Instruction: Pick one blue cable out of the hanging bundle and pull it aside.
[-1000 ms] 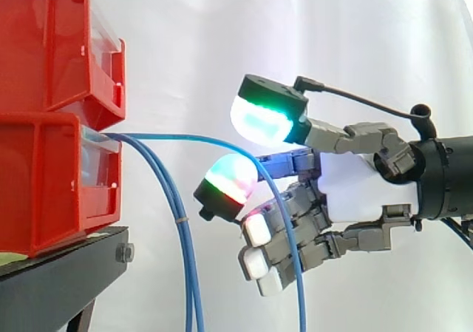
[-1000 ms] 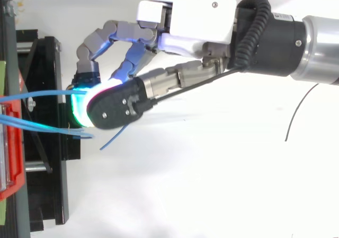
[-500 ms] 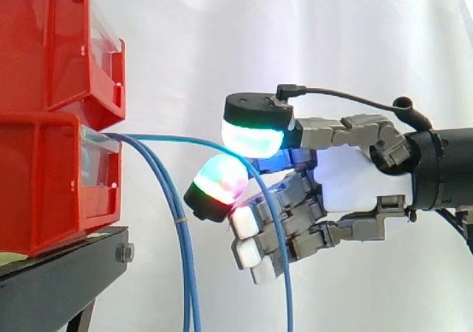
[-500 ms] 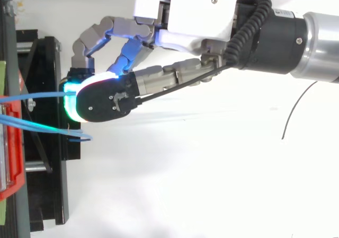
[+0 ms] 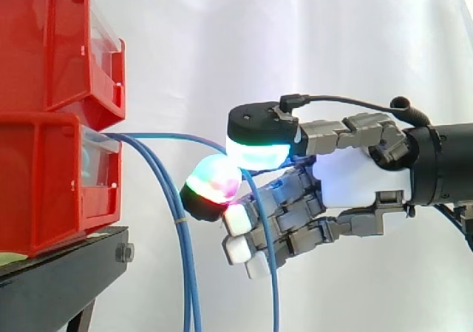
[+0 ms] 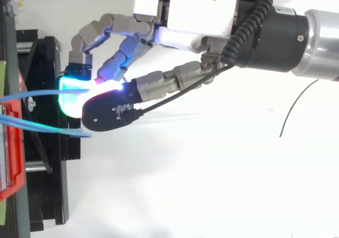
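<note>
One blue cable (image 5: 162, 134) arches out of the lower red bin (image 5: 44, 184) and runs to my hand (image 5: 347, 184). There it passes between the cyan-glowing thumb pad (image 5: 259, 143) above and a red-green fingertip (image 5: 213, 186) below, which close on it. Below them it drops in front of the other curled fingers. The remaining blue cables (image 5: 186, 273) hang as a bundle just left of the hand, close to the bins. From above, the cable (image 6: 32, 95) leads from the bin into the glow between the pads, under the hand (image 6: 185, 15).
Two red bins are stacked at the left, the upper one (image 5: 52, 43) on the lower, on a black stand (image 5: 59, 280). From above, the stand (image 6: 47, 169) runs along the left edge. A white curtain lies behind, with open room under and right of the hand.
The hand has barely moved. Its thumb pad has come down onto the fingertip with the cable between them. The cable's hanging part has swung left with the fingers.
</note>
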Motion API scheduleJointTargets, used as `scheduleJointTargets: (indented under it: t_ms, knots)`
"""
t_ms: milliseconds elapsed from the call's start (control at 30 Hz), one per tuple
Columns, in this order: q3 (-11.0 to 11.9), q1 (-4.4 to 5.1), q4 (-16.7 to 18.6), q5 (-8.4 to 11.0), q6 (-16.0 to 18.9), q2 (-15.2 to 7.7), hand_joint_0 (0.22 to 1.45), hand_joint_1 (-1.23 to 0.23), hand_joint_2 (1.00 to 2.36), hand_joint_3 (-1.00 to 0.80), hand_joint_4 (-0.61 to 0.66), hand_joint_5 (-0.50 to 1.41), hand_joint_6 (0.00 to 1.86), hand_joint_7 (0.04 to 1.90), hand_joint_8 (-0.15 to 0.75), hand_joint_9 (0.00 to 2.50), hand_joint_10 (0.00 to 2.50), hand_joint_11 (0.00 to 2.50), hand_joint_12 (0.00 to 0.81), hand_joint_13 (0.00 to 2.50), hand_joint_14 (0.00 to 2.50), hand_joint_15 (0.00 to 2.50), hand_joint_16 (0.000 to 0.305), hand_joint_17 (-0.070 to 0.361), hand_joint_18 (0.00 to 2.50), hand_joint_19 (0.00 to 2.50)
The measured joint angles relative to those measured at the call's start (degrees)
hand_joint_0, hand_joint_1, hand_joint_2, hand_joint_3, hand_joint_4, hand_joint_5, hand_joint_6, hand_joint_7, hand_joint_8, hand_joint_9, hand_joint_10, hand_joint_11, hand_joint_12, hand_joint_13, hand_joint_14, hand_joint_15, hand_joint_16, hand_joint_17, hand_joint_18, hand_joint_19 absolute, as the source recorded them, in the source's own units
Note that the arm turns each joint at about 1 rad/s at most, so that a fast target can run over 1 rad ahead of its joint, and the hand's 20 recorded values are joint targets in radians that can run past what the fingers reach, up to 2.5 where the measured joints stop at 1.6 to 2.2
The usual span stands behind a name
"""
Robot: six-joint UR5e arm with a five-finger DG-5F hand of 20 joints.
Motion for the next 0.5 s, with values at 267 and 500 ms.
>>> scheduleJointTargets:
  t_ms: [267, 500]
  knots:
    - [0.24, -0.04, -0.91, 0.0, 0.07, 0.0, 0.5, -0.67, 1.0, -0.44, 0.12, -0.13, 0.8, 0.93, 0.285, 0.91, 0.01, 0.45, 0.365, 0.74, 0.02, 0.6, 0.051, 0.114, 0.51, 0.62]
    - [0.25, -0.12, -1.53, 0.0, 0.18, 0.0, 0.55, -0.43, 1.0, -0.45, 0.07, -0.12, 0.81, 0.94, 0.29, 0.96, 0.02, 0.44, 0.363, 0.76, 0.02, 0.62, 0.049, 0.11, 0.5, 0.65]
